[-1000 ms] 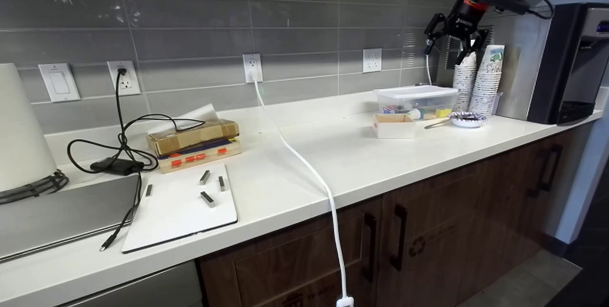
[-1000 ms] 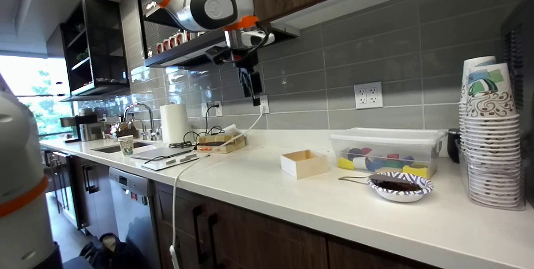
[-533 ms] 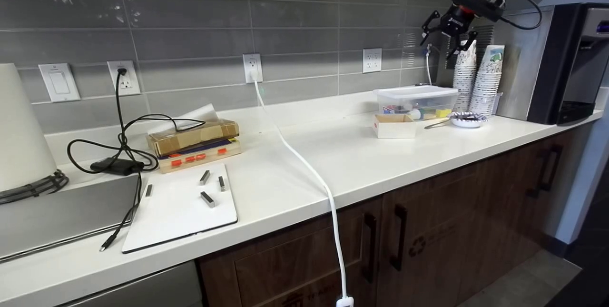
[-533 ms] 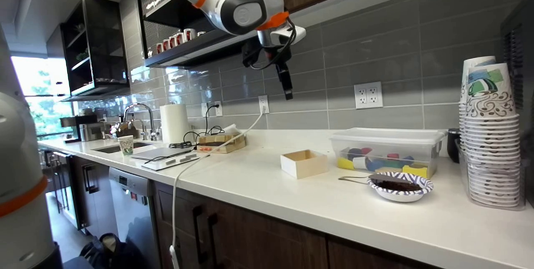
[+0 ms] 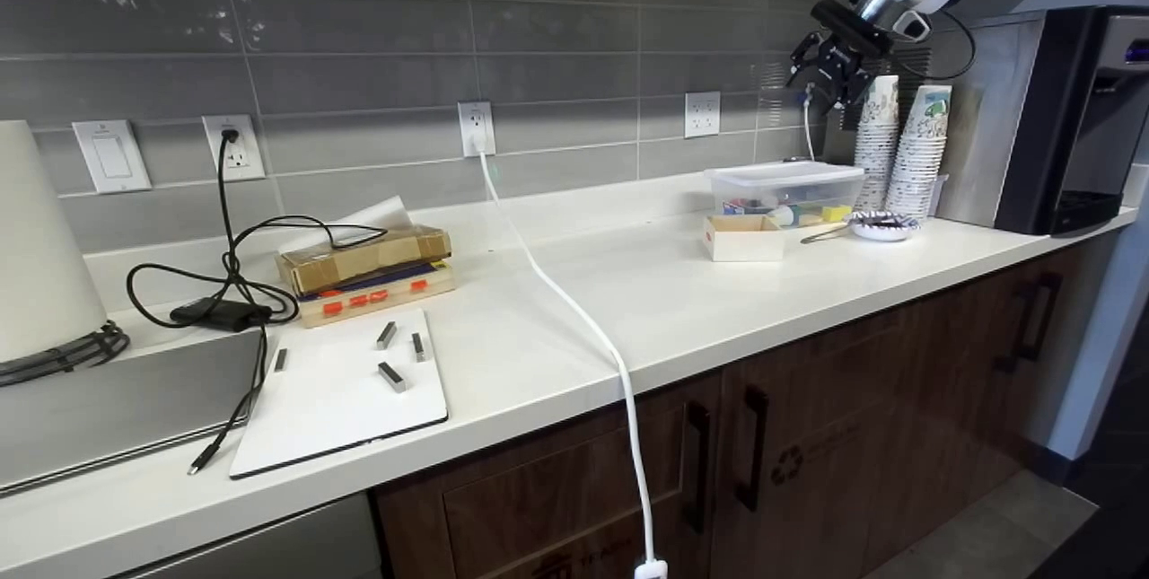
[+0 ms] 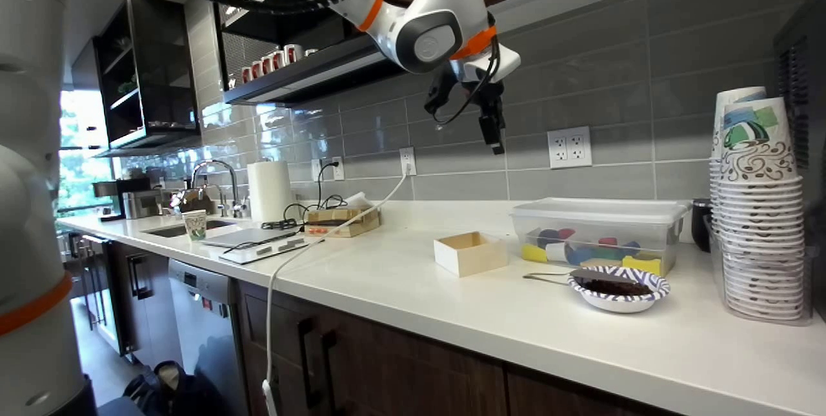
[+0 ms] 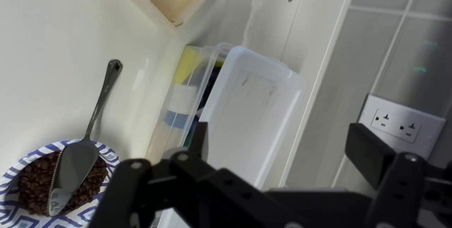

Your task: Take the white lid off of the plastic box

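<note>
The white lid (image 5: pixel 784 173) rests on top of the plastic box (image 5: pixel 812 202) against the back wall. Both exterior views show it, and here the lid (image 6: pixel 600 209) lies flat over the clear box (image 6: pixel 645 242) with colourful items inside. In the wrist view the lid (image 7: pixel 254 104) runs diagonally down the middle, with the clear wall of the box (image 7: pixel 203 79) along its left side. My gripper (image 7: pixel 282 146) is open with nothing between its fingers. It hangs well above the lid, apart from it, in both exterior views (image 5: pixel 815 92) (image 6: pixel 495 147). The fingers hide the lid's lower end.
A small open wooden box (image 6: pixel 471 253) stands beside the plastic box. A patterned bowl (image 6: pixel 619 303) with dark beans and a spatula sits in front. Tall paper cup stacks (image 6: pixel 761 242) stand beyond the box. A wall outlet (image 7: pixel 402 123) is behind it.
The arm has swung along the counter toward the plastic box, its gripper staying open and raised. The lid, the box and the other things on the counter have not moved.
</note>
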`<state>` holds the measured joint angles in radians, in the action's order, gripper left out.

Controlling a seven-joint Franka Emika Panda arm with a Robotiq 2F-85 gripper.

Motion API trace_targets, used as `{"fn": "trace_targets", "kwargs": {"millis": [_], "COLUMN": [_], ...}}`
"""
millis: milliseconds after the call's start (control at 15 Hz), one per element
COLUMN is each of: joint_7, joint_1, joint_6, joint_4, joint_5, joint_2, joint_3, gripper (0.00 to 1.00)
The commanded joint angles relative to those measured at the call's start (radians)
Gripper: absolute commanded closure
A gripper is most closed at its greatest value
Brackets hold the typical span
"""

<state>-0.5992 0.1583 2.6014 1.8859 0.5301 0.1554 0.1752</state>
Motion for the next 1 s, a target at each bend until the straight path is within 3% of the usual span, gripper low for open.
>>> {"fn": "trace_targets", "kwargs": {"millis": [0, 933], "joint_7": [-0.137, -0.429], "joint_1": [0.014, 0.068], "joint_6": [0.041, 0.042], "joint_4": [-0.141, -0.387], "joint_5": [0.014, -0.024], "joint_2": [0.143, 0.424], "joint_3": [0.008, 0.016], "gripper": [0.00, 0.00]}}
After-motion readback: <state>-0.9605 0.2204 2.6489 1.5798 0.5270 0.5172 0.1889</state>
